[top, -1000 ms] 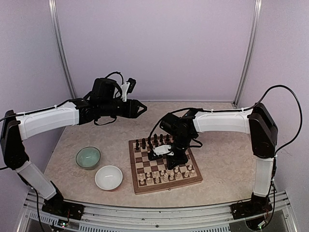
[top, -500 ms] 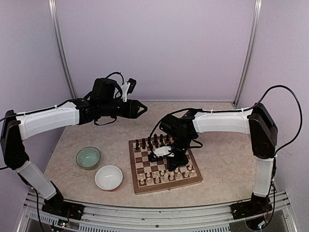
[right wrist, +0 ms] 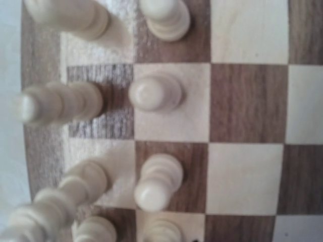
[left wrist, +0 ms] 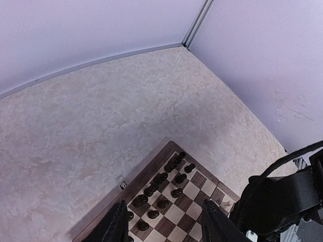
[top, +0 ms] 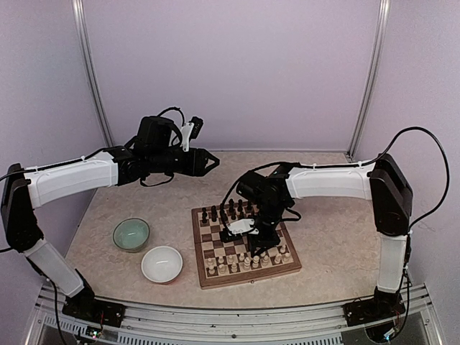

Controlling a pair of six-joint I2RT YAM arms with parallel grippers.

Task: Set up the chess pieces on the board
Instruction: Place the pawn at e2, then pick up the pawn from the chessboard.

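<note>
The board (top: 244, 244) lies at mid table, right of two bowls. Dark chess pieces (top: 224, 213) stand in its two far rows and cream chess pieces (top: 248, 261) in its two near rows. My left gripper (top: 213, 162) is open and empty, held high behind the board. Its wrist view (left wrist: 164, 204) looks down on the dark pieces (left wrist: 161, 186) and the board's corner (left wrist: 151, 169). My right gripper (top: 263, 241) points straight down over the cream side. Its wrist view shows cream pawns (right wrist: 154, 184) close up on the squares (right wrist: 247, 166), with no fingers in view.
A green bowl (top: 131, 234) and a white bowl (top: 162, 264) stand left of the board. The right arm (left wrist: 282, 201) shows at the lower right of the left wrist view. Purple walls enclose the marbled table (top: 330, 237).
The right wrist has shifted very slightly over the board's cream side. The left arm has not moved.
</note>
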